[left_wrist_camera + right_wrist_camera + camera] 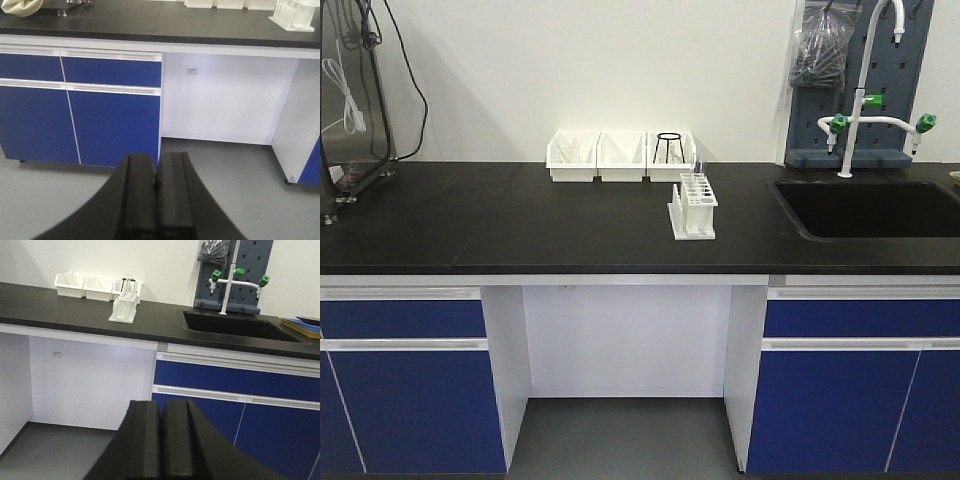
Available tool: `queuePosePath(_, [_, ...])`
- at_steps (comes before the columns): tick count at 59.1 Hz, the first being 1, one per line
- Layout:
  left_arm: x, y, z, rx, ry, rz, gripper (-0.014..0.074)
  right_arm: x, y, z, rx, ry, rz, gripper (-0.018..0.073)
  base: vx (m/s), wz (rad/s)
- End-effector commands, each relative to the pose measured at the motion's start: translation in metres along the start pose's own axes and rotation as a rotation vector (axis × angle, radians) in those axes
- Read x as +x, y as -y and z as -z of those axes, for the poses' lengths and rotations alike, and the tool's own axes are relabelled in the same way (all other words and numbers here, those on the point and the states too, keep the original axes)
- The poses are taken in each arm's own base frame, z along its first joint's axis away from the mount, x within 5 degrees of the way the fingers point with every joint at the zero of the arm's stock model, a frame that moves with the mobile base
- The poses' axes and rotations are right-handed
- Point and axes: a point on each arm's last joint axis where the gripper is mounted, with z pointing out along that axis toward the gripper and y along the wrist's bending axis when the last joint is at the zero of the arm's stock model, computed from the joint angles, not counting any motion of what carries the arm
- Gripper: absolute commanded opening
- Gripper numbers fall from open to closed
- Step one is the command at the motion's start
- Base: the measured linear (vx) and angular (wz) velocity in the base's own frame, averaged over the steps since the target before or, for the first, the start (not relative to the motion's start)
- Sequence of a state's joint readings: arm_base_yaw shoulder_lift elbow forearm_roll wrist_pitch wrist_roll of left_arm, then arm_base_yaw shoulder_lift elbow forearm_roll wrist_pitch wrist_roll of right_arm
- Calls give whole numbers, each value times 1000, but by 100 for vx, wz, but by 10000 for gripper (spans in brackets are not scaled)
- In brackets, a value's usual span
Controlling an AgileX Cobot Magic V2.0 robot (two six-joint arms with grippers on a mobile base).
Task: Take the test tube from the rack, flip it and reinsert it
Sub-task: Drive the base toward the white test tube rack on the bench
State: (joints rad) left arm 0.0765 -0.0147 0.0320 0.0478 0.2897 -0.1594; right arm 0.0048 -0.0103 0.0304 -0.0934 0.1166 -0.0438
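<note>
— Three white bins (621, 157) sit at the back of the black counter (500, 220). Where is the rack?
— Front view: the rack (693, 206) stands just before them, left of the sink (870, 208).
— Left wrist?
— The left gripper (156, 159) is clenched on nothing above the grey floor (240, 165), facing blue cabinets (110, 120).
— Right wrist?
— The right gripper (161, 407) is pressed closed too. A test tube (128, 282) stands upright in the far rack.

You see a small white matt plastic rack (692, 207) on the smooth black matt worktop (520, 220); at its eleven o'clock, white plastic bins (620, 157).
</note>
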Motion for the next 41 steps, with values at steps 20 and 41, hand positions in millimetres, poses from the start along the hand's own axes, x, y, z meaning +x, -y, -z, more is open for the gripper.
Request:
queuePosePath(20, [-8,2,1,23,98,2,-6,-7,1,1,9,86,14,-13,0,0])
queuePosePath(41, [-8,2,1,23,98,2,-6,-7,1,1,9,86,14,-13,1,-1])
